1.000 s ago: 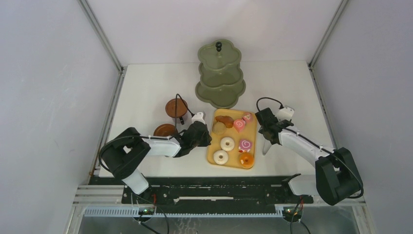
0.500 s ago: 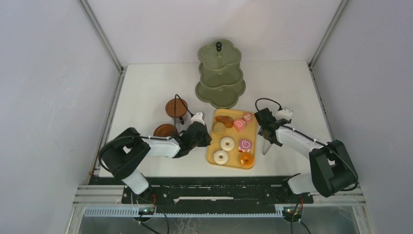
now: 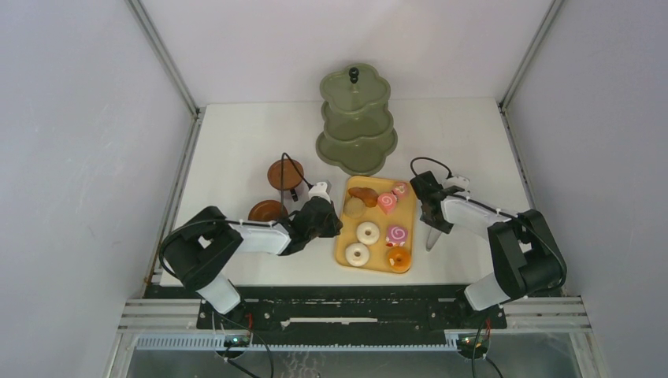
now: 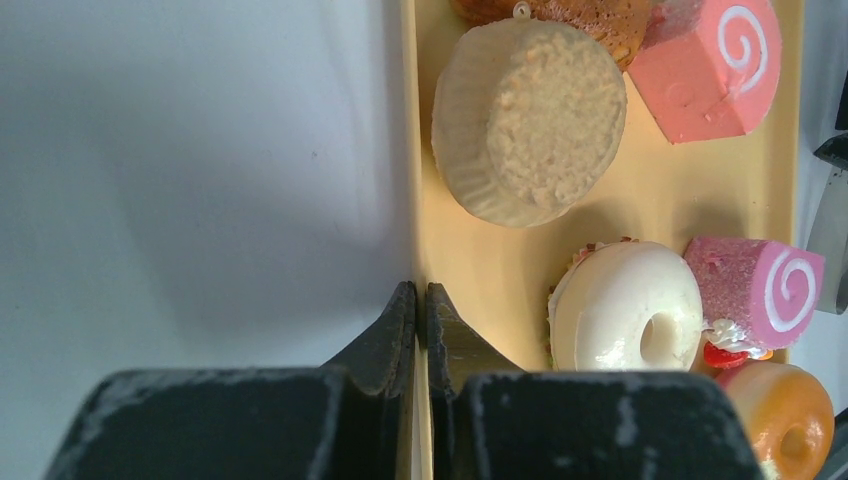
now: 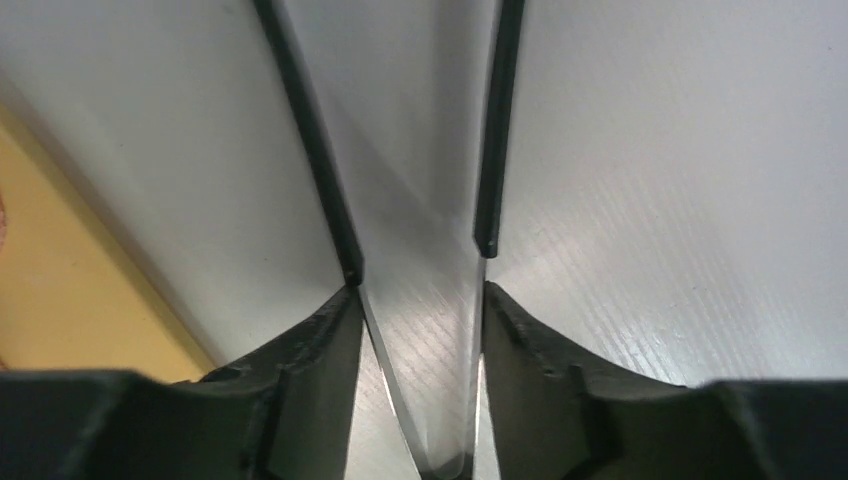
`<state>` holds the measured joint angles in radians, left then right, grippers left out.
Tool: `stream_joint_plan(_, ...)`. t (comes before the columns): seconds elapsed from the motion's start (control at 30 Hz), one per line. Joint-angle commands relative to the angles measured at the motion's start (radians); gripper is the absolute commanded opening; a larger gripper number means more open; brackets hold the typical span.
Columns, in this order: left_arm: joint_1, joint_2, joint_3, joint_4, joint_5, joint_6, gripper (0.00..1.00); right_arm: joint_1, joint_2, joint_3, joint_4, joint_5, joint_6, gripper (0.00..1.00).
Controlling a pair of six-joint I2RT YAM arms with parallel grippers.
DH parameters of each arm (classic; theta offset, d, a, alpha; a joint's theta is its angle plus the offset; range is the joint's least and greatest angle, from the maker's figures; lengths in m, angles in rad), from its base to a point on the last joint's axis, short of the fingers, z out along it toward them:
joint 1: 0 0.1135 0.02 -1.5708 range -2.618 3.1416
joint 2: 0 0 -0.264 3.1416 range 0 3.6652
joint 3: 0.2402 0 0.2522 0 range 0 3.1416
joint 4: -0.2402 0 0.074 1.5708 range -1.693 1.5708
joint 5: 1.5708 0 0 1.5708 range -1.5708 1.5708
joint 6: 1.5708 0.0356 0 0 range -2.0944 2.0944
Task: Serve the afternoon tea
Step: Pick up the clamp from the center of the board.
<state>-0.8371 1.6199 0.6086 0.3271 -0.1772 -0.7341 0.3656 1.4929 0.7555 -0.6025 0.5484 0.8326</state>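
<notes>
Left gripper (image 4: pixel 420 300): unmoved, pinched shut on the left rim of the flat orange-yellow rectangular tray (image 4: pixel 500 260). Right gripper (image 5: pixel 418 295): I see its arm folded nearer, fingers still closed on black-edged metal tongs (image 5: pixel 425 390) right of tray. White-iced ring donut (image 4: pixel 625 320): on tray, unserved.

Yellow tray (image 3: pixel 379 256) on white table (image 3: pixel 236 142); tongs (image 3: pixel 428 239) (black-edged, shiny metal) just beside tray's right edge.

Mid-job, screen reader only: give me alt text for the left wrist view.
The left pincer is shut on one edge of the yellow tray. On the tray lie a pale round cake, two pink swirl cakes, a white donut and an orange donut.
</notes>
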Motion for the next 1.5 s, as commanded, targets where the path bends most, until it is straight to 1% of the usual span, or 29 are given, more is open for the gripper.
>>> stream_joint_plan(0.0, 0.004, -0.008, -0.018, -0.042, 0.037, -0.001, 0.08, -0.008, 0.002, 0.02, -0.004, -0.025, -0.011, 0.49)
stream_joint_plan(0.07, 0.006, -0.002, -0.014, -0.043, 0.039, -0.001, 0.08, -0.003, -0.006, 0.018, -0.002, -0.029, -0.008, 0.45)
stream_joint_plan(0.13, 0.007, 0.002, -0.011, -0.043, 0.039, 0.0, 0.08, 0.008, -0.019, 0.019, -0.006, -0.018, 0.002, 0.43)
stream_joint_plan(0.27, 0.012, 0.008, 0.007, -0.055, 0.041, 0.005, 0.08, 0.029, -0.078, 0.019, -0.022, -0.006, 0.005, 0.43)
stream_joint_plan(0.63, 0.015, 0.061, 0.103, -0.088, 0.065, 0.003, 0.08, -0.003, -0.321, 0.029, -0.086, -0.026, -0.057, 0.43)
stream_joint_plan(0.73, 0.015, 0.081, 0.125, -0.088, 0.071, -0.012, 0.08, -0.003, -0.364, 0.044, -0.112, -0.034, -0.064, 0.43)
stream_joint_plan(0.8, 0.015, 0.105, 0.145, -0.084, 0.08, -0.026, 0.06, 0.002, -0.389, 0.057, -0.132, -0.034, -0.066, 0.43)
stream_joint_plan(0.87, 0.013, 0.131, 0.169, -0.082, 0.092, -0.041, 0.01, 0.007, -0.413, 0.065, -0.149, -0.031, -0.067, 0.43)
stream_joint_plan(1.07, 0.013, 0.207, 0.264, -0.088, 0.102, -0.094, 0.0, 0.029, -0.475, 0.081, -0.184, -0.034, -0.068, 0.43)
stream_joint_plan(1.23, 0.01, 0.245, 0.325, -0.094, 0.098, -0.138, 0.0, 0.059, -0.495, 0.081, -0.199, -0.031, -0.056, 0.43)
stream_joint_plan(1.47, -0.012, 0.299, 0.43, -0.125, 0.1, -0.146, 0.0, 0.07, -0.524, 0.081, -0.206, -0.027, -0.054, 0.43)
